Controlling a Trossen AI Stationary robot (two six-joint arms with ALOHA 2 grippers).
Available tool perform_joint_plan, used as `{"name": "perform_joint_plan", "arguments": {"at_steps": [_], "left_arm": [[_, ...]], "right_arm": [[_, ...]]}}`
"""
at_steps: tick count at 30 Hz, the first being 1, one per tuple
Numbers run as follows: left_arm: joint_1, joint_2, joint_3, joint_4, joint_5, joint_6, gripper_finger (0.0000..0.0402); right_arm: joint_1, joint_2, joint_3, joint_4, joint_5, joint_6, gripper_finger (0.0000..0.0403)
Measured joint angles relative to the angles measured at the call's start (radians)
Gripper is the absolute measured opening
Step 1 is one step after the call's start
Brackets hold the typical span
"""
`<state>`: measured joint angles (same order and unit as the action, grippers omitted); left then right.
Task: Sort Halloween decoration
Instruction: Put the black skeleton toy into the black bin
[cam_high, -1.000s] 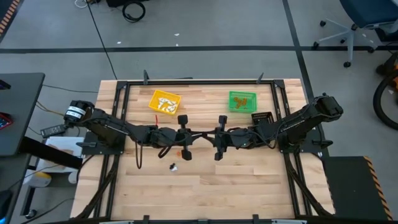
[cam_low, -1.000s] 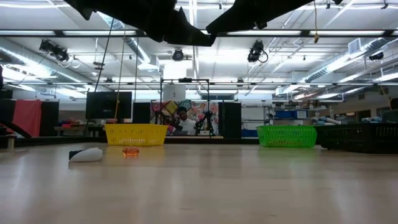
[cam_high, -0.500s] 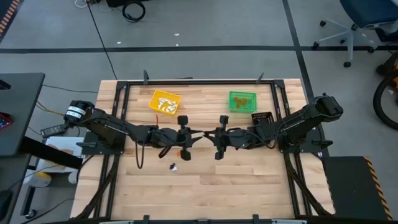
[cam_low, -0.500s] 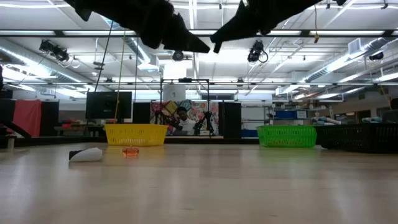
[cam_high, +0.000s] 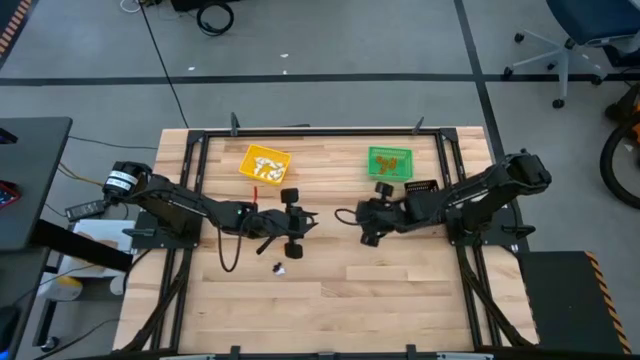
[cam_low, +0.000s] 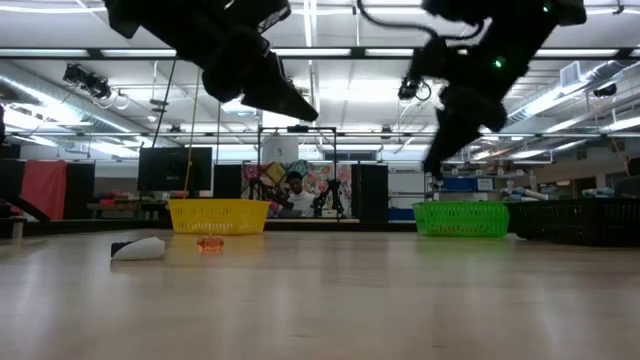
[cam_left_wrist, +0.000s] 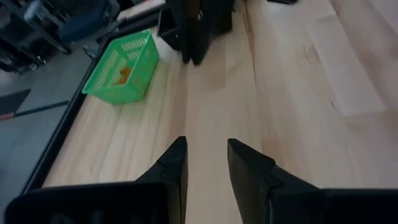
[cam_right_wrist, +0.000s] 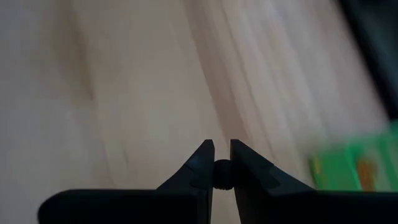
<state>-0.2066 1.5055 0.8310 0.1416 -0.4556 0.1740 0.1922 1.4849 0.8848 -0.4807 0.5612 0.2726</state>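
Note:
My right gripper (cam_right_wrist: 222, 144) hangs over the table's middle (cam_high: 362, 220), above the board (cam_low: 432, 170), shut on a tiny black decoration (cam_right_wrist: 222, 174). My left gripper (cam_left_wrist: 206, 144) stands open and bare just left of it (cam_high: 312, 222), high above the wood (cam_low: 305, 112). A white decoration (cam_high: 280, 267) lies on the table near the left gripper. The low view also shows it (cam_low: 138, 248), with an orange one (cam_low: 209, 244) beside it. My right gripper pinches the small black decoration (cam_right_wrist: 222, 177) between its two fingers, a little behind their tips. The fingers slant down from the table's right side. The piece is lifted clear of the table.
A yellow bin (cam_high: 265, 163) with white pieces sits at the far left, and a green bin (cam_high: 389, 162) with orange pieces at the far right. A black bin (cam_high: 421, 188) stands by the right arm. A black frame (cam_high: 320, 130) rims the table.
My right gripper has drawn back toward the table's right edge and sunk, tipping steeply down and rolling about its own line. My left gripper has tipped a little downward in place.

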Motion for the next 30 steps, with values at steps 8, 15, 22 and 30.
{"name": "perform_joint_plan", "arguments": {"at_steps": [8, 15, 22, 30], "left_arm": [[0.000, 0.000, 0.000, -0.037, 0.000, -0.015, 0.0089], [0.002, 0.000, 0.000, -0.036, 0.000, -0.002, 0.0089], [-0.009, 0.000, 0.000, -0.125, 0.002, 0.004, 0.0089], [-0.048, 0.000, 0.000, -0.356, 0.112, -0.041, 0.0089]], "right_arm": [[-0.048, 0.000, 0.000, -0.437, -0.045, 0.340, 0.0048], [-0.089, -0.001, 0.000, -0.711, -0.082, 0.561, 0.0048], [-0.134, -0.001, 0.000, -0.749, -0.210, 0.583, 0.0058], [-0.181, -0.001, 0.000, -0.786, -0.259, 0.541, 0.0115]]}}
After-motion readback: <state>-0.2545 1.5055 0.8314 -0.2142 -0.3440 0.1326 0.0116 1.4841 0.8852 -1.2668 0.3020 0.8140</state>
